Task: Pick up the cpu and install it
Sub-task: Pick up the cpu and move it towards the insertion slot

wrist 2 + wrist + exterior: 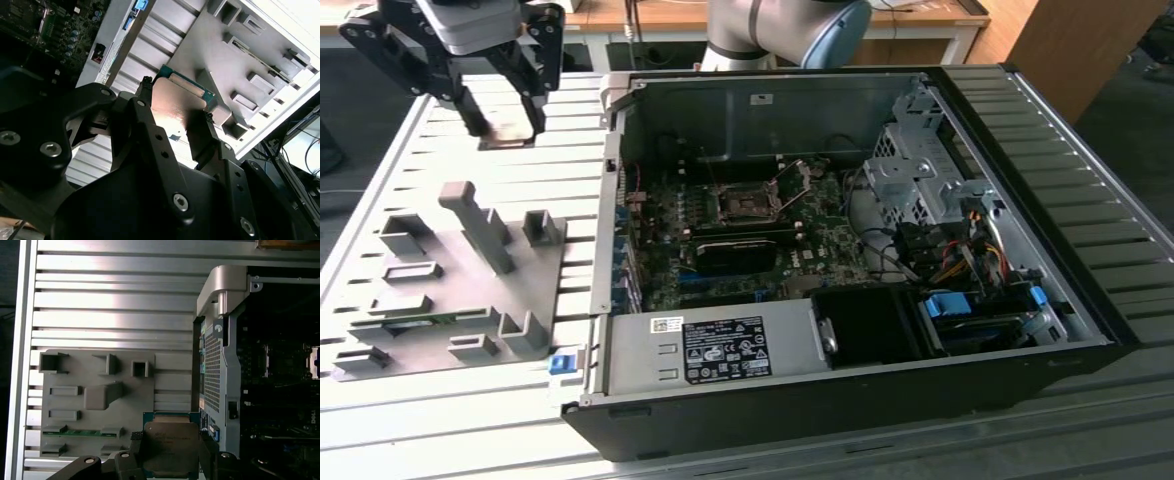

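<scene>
The fingers (209, 135) hide the cpu's (177, 102) two gripped edges.

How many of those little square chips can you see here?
1: the cpu, held between the fingers near the grey tray, outside the case. Others may hide inside the case.

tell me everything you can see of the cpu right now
The cpu is a small flat square chip: shiny silvery-grey metal top on a thin green board. The gripper is shut on it, gripping two opposite edges; nothing else touches it. It is held over the slatted table by the grey fixture tray, to the exterior view's left of the open computer case.
</scene>
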Controlling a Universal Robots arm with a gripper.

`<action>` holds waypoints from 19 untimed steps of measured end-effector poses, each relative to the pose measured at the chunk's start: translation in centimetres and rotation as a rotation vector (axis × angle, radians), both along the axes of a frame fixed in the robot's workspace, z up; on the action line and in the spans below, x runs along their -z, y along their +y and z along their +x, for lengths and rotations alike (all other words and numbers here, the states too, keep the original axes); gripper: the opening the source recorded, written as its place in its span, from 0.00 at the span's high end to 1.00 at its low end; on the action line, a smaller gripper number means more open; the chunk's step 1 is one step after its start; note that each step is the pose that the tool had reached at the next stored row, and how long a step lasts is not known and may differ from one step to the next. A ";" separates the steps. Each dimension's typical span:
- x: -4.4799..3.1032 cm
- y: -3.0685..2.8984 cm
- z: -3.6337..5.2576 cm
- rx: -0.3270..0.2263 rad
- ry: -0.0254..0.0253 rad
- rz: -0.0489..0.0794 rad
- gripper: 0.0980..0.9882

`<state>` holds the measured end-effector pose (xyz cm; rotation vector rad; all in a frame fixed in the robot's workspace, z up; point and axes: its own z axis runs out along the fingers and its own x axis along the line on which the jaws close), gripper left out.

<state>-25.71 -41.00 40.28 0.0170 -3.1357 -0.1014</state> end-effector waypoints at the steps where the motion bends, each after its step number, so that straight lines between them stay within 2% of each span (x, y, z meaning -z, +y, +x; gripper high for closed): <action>1: 0.00 0.00 0.13 0.000 0.0000 0.000 0.52; 19: 0.05 0.03 2.56 0.000 0.0000 0.000 0.52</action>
